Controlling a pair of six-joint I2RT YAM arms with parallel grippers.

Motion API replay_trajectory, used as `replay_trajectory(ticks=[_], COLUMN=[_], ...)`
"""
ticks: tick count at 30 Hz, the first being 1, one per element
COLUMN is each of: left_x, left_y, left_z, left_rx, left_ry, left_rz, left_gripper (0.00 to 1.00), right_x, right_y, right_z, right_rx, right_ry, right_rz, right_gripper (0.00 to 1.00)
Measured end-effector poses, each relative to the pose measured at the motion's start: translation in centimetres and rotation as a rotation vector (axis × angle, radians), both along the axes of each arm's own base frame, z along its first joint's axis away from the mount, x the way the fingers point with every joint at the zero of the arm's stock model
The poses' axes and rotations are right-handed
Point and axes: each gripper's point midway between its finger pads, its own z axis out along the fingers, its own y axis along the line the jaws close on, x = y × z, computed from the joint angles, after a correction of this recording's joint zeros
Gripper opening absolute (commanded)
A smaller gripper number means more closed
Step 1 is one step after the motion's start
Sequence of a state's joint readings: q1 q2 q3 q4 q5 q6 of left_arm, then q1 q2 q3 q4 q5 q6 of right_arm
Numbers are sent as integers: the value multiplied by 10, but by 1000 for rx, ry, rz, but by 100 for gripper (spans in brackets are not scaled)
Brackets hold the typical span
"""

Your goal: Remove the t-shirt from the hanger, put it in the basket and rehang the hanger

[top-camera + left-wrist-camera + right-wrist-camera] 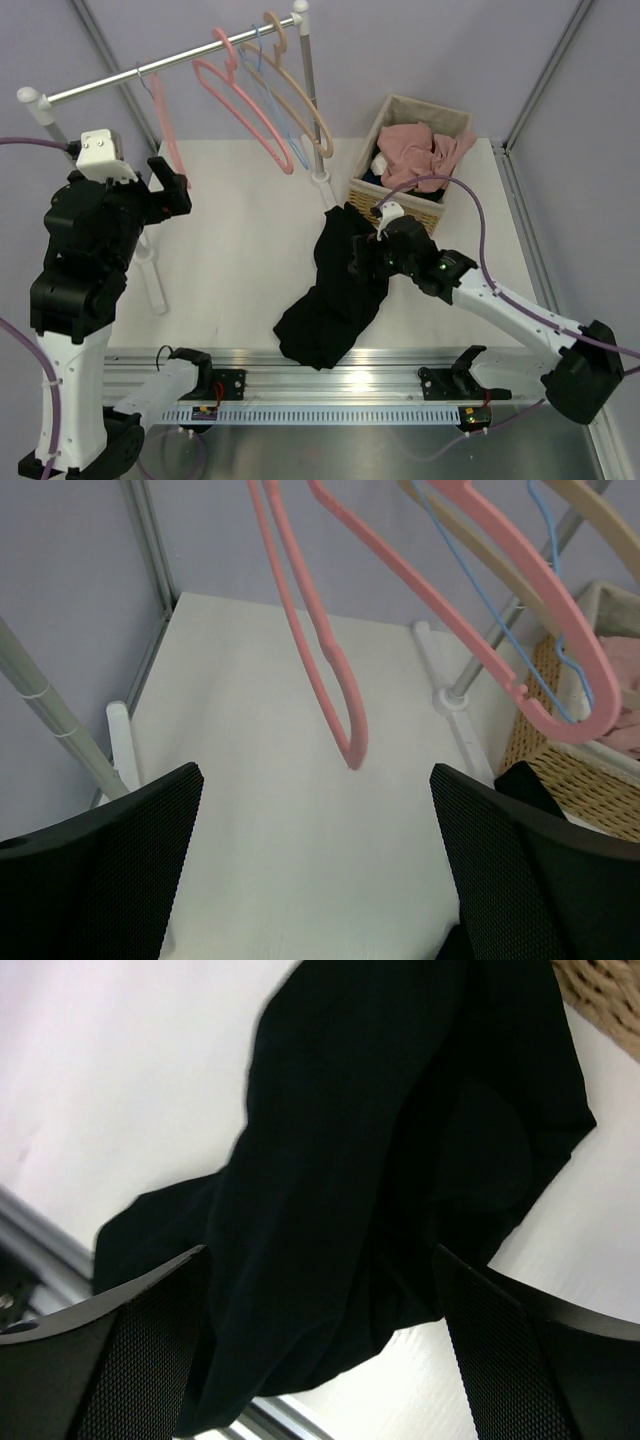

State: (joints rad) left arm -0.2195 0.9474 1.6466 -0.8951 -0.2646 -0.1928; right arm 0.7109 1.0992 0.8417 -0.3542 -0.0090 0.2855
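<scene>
Top external: the black cloth t-shirt (335,290) was heaped on the white surface (240,250) under the right gripper (362,262). The thin pink plastic hanger (352,740) was hung bare by the left gripper (172,185); both grippers were spread wide.

A robotics lab test cell, not a home — a white table (230,280) boxed in by plain lavender-grey panels (430,50), an aluminium mounting rail (380,358) along the table's near edge, a clothes rack (130,78) and wicker basket (397,193) at its far side.
</scene>
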Motion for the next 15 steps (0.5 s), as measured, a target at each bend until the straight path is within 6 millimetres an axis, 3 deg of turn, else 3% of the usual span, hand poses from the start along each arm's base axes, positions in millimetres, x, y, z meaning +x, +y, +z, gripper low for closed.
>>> replay_trajectory(ticks=[7, 12, 15], left_x=[-36, -63, -77], left_y=[-28, -59, -84], left_z=[3, 10, 2], left_rx=[-76, -159, -212], left_ry=[-35, -65, -72], left_rz=[-185, -370, -520], left_gripper=[99, 99, 99], right_x=[9, 4, 2], right_y=[2, 17, 23], right_z=[-69, -95, -119], right_rx=[-152, -117, -122], right_ry=[148, 195, 238], right_rz=[-99, -98, -113], right_gripper=[99, 99, 100])
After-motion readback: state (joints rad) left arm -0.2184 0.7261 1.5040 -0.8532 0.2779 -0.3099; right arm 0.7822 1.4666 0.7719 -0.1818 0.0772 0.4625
